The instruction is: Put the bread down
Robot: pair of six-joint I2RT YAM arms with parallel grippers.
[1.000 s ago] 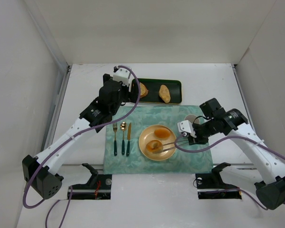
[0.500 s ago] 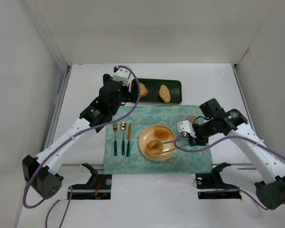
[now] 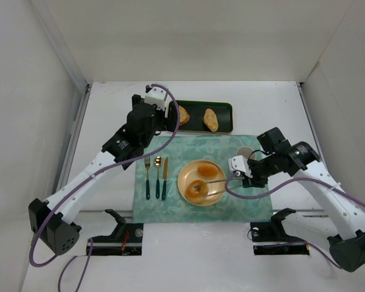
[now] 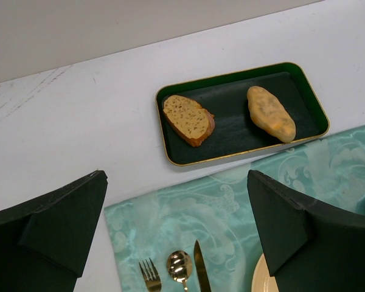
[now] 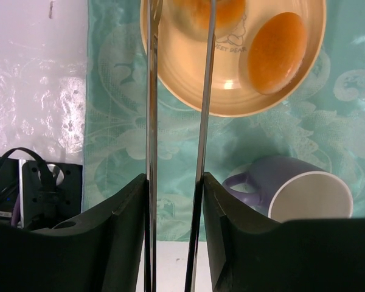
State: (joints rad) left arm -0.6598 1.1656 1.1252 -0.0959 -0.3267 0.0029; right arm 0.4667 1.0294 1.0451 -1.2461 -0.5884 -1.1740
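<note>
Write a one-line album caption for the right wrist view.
Tongs in the right claw reach over the yellow plate with bun and bagel, beside a purple mug.

Plate [image 5: 231, 100] print: small dark letters on the inner face, near the middle, reading "SWEET DEAR" as far as I can read it; the first letters are partly behind a thin metal rod.
Other things in the three views: I find no readable words, numbers or signs on them.
</note>
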